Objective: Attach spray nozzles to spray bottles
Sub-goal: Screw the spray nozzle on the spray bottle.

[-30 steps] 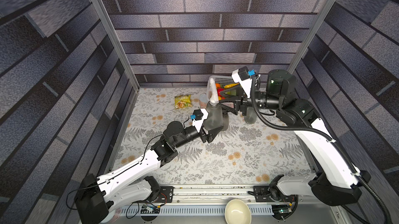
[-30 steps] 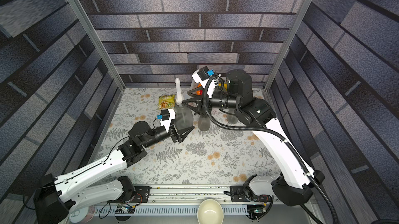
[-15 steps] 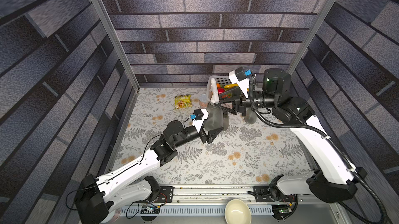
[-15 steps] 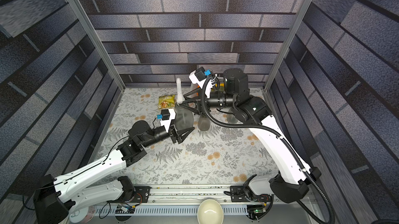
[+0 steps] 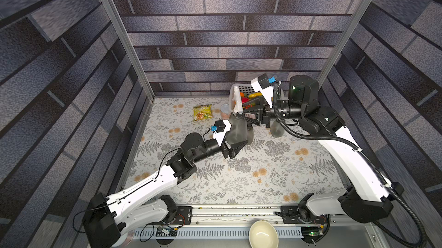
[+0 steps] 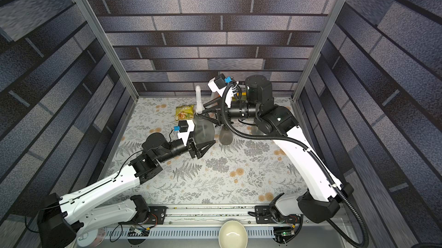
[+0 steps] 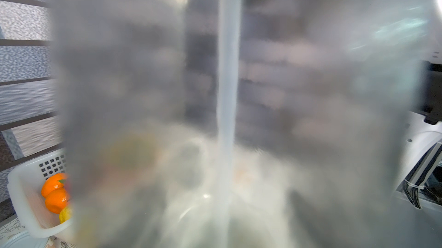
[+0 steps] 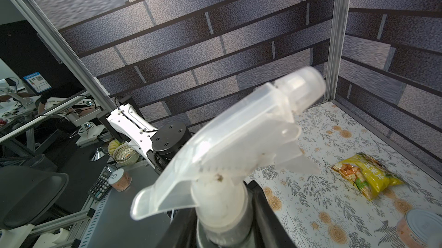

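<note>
Near the far edge of the floral-patterned table (image 5: 263,175), between grey brick-patterned walls (image 5: 215,19), the left gripper (image 5: 235,140), spread wide, clamps the body of an upright smoky-grey translucent bell-shaped bottle (image 5: 236,129). The right gripper (image 5: 239,114) pinches the collar of the clear-whitish trigger spray nozzle (image 8: 239,139) on its neck. Two more grey bottles (image 6: 226,136) stand beside it.

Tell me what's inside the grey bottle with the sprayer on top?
A thin whitish dip tube runs down inside the bottle, below the clear spray nozzle on top. Its cloudy wall blurs the rest.
</note>
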Controlling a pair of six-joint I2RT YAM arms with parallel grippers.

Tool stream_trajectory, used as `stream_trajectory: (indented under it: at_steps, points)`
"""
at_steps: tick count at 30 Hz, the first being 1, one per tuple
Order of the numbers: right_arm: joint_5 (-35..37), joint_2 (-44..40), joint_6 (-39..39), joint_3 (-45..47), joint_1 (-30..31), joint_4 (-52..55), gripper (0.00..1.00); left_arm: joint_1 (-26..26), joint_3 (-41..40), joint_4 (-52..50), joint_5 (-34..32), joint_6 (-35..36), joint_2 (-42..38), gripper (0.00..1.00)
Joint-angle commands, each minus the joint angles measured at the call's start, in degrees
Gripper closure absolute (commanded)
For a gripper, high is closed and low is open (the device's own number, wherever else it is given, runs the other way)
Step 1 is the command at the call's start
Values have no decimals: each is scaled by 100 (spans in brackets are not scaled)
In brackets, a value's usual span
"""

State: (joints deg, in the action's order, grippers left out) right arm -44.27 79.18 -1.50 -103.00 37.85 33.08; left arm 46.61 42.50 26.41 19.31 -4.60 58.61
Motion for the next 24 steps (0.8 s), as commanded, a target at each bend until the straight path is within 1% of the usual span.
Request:
stream_trajectory:
  at_steps: [1,3,7,13,19,24]
  points:
    - [-65,52,-22,95,27,-41,67,-37,230,92,98,-37,11,36]
    - [0,41,7,126,52,3,70,-34,258,77,88,-32,41,36]
    - [300,-31,86,253,128,84,73,-42,295,48,58,-8,88,36]
    - [1567,-370,157,804,465,-82,79,-55,342,-48,-96,46,142,36]
    - [2835,-627,-22,1379,881,-596,83,-56,365,-84,-301,79,160,36]
    - [3982,-632,-190,1686,1289,-947,86,-48,415,-116,-543,176,140,36]
